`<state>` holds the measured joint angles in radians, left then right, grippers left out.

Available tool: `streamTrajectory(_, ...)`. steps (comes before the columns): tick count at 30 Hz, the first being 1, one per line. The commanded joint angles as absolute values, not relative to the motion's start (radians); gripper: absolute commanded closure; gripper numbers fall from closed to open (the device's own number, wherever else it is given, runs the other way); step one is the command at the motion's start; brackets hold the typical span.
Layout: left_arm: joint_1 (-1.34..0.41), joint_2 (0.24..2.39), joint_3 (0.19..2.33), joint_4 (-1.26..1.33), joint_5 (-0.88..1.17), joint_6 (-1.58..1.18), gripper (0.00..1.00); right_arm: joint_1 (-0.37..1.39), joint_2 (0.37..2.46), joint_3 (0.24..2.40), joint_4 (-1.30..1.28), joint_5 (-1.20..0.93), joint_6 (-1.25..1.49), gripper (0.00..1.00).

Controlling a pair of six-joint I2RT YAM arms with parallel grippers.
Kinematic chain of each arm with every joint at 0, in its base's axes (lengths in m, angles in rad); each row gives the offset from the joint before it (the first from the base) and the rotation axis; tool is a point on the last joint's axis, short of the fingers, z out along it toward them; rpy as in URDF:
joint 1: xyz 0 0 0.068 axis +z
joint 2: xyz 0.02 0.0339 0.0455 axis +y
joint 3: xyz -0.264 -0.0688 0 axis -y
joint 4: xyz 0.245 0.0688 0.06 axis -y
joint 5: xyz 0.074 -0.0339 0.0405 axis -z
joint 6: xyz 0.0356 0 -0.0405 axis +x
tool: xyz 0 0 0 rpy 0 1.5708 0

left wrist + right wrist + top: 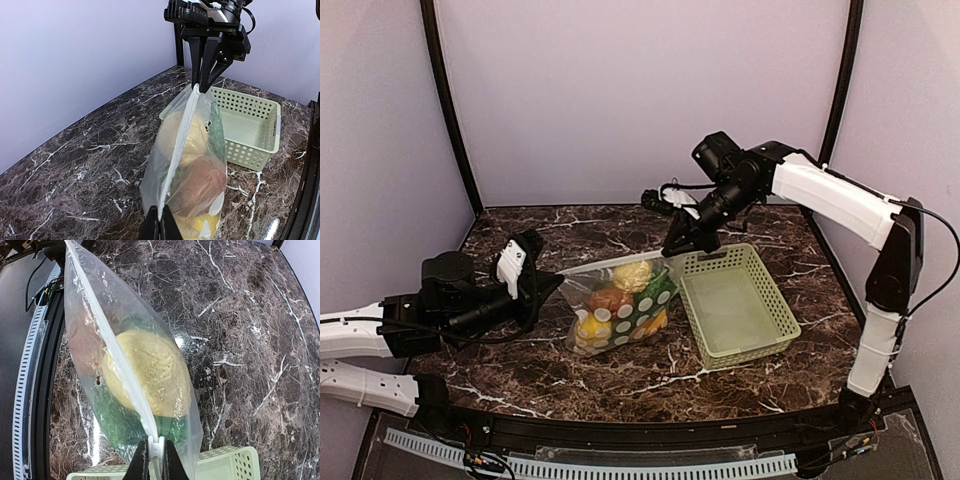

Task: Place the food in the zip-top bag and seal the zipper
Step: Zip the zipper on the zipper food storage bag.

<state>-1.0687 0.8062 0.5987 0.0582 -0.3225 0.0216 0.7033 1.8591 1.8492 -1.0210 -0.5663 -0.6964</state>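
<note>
Since the zip-top bag (620,305) is limp, slippery film sagging under the food (145,370), grip only the stiffer zipper (182,135). The left fingers (149,228) and right fingers (139,463) clamp its opposite ends, and it appears nearly sealed.

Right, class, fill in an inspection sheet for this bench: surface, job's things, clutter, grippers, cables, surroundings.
Surface: dark marbled table, no spills seen.
Job's things: zip-top bag holds the food; its zipper is stretched between both grippers.
Clutter: green mesh basket beside the bag.
Grippers: left gripper shut on one zipper end, right gripper on the other.
Cables: black cable looping along the right arm.
Surroundings: pale walls, black corner posts.
</note>
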Motion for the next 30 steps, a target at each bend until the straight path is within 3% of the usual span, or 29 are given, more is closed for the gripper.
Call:
streamTrajectory(1, -1.057, 0.777, 0.578, 0.066, -0.356, 0.015, 0.99, 0.648, 1.815, 1.817, -1.068, -0.489, -0.704, 1.00)
streamTrajectory(30, -1.045, 0.793, 0.555, 0.103, -0.358, 0.016, 0.99, 0.570, 1.779, 1.746, -1.071, -0.512, -0.695, 1.00)
